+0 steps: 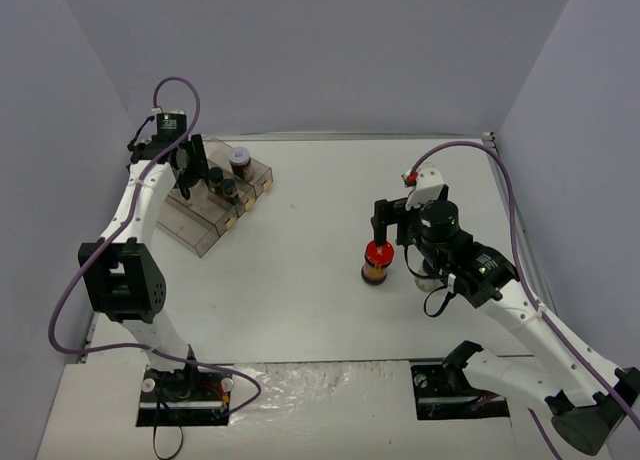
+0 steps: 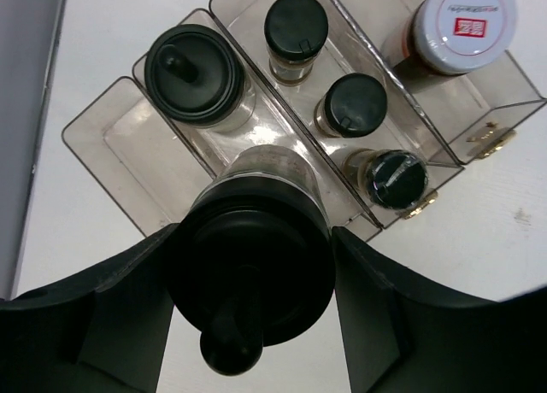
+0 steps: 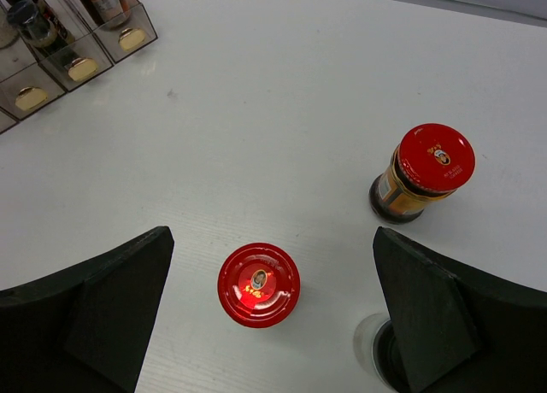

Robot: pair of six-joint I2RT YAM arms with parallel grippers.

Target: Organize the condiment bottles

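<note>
My left gripper is shut on a clear jar with a black knobbed cap, held over the front of a tray compartment. It is clear of the floor. A like jar stands behind it. The neighbouring compartment holds three black-capped jars, and a white-lidded jar stands in the last one. My right gripper is open above a red-lidded jar, also seen from the top. A second red-lidded jar stands beyond the right finger. A clear jar is half hidden by that finger.
The clear compartment tray lies at the far left of the white table, with its outermost compartment holding nothing. My left gripper hangs over it and my right gripper is at mid right. Grey walls close in the table.
</note>
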